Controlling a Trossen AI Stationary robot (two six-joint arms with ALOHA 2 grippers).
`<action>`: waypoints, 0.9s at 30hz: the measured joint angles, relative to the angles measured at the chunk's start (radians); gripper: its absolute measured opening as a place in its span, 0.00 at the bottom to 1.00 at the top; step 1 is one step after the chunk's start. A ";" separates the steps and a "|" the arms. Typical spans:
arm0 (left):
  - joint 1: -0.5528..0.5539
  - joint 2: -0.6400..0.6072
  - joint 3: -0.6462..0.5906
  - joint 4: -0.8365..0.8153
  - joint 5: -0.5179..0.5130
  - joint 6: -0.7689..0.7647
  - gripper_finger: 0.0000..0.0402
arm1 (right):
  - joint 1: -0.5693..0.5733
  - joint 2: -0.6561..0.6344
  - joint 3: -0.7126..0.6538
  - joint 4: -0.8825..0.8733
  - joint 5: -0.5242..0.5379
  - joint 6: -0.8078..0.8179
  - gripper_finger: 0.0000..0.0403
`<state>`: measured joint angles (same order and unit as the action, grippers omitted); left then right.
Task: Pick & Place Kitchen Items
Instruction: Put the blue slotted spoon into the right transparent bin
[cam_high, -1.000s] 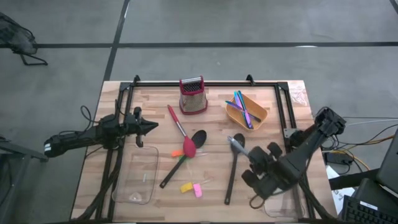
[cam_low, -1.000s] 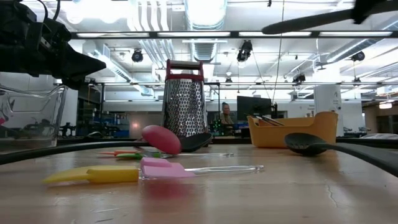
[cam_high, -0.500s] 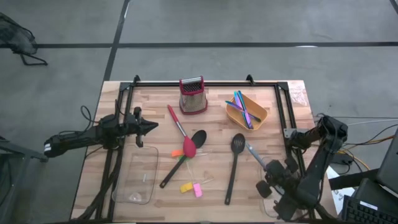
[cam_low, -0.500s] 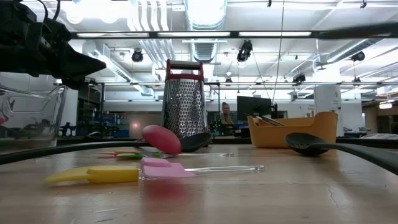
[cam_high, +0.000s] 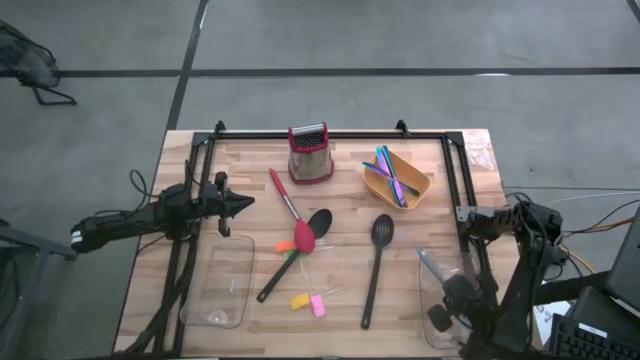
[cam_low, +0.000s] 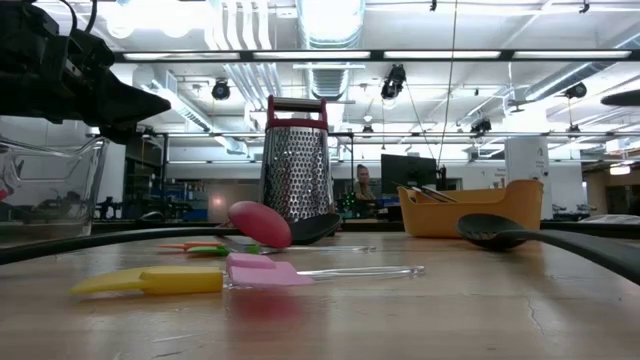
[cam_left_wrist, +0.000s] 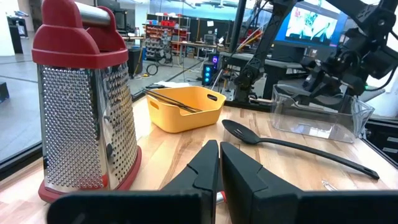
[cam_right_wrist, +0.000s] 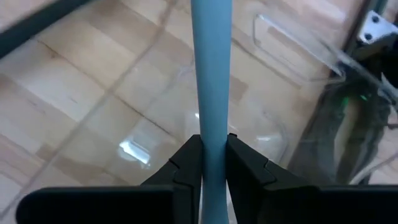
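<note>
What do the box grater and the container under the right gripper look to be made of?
Grater: shiny perforated metal walls, probably steel, with glossy red handle and base, likely plastic. Container: clear and see-through with bright glints, glass or hard plastic; the right gripper holds a matte blue handle over it.

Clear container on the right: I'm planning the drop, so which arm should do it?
Right. Its end effector is shut on the light blue utensil above the clear container; the left end effector waits shut across the table.
</note>
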<state>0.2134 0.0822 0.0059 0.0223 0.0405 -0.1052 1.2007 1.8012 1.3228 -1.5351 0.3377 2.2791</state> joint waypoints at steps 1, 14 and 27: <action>0.000 0.000 0.000 0.000 0.000 0.000 0.06 | 0.000 0.008 0.000 0.006 -0.003 0.000 0.14; 0.000 0.000 0.000 0.000 0.000 0.000 0.06 | 0.004 0.049 0.001 0.075 -0.096 -0.010 0.14; 0.000 0.000 0.000 0.000 0.000 0.000 0.06 | 0.003 0.048 0.024 0.072 -0.107 -0.013 0.34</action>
<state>0.2137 0.0822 0.0059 0.0223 0.0402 -0.1051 1.2041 1.8488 1.3463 -1.4635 0.2310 2.2665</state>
